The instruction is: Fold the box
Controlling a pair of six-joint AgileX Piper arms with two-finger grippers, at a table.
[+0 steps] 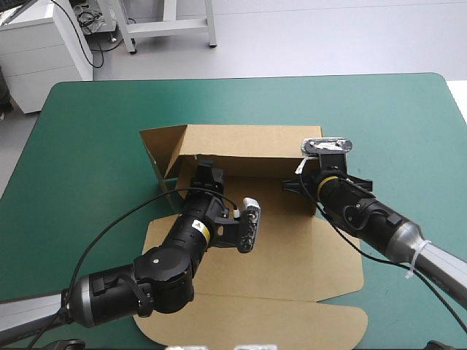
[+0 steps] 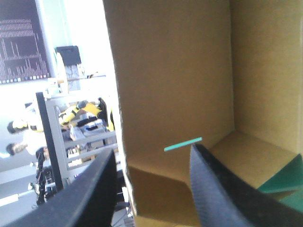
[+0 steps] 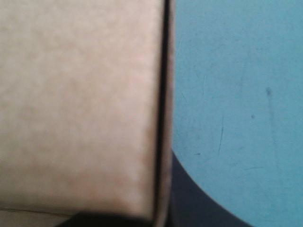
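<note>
At the middle of the table (image 1: 87,131) the brown box (image 1: 248,149) sits, lid (image 1: 255,292) flat toward 6 o'clock, the left gripper (image 2: 152,150) spread wide astride its 12 o'clock wall, the right gripper (image 1: 298,182) pinching its 3 o'clock wall.

The brown cardboard box (image 1: 241,149) is matt, its paper face smooth; the teal-green table cover (image 1: 95,131) is matt too, finely scratched close up; the left gripper (image 2: 152,150) has dull, faintly grained black fingers (image 2: 215,189); the left arm's black casing (image 1: 164,271) gleams like glossy plastic.
</note>
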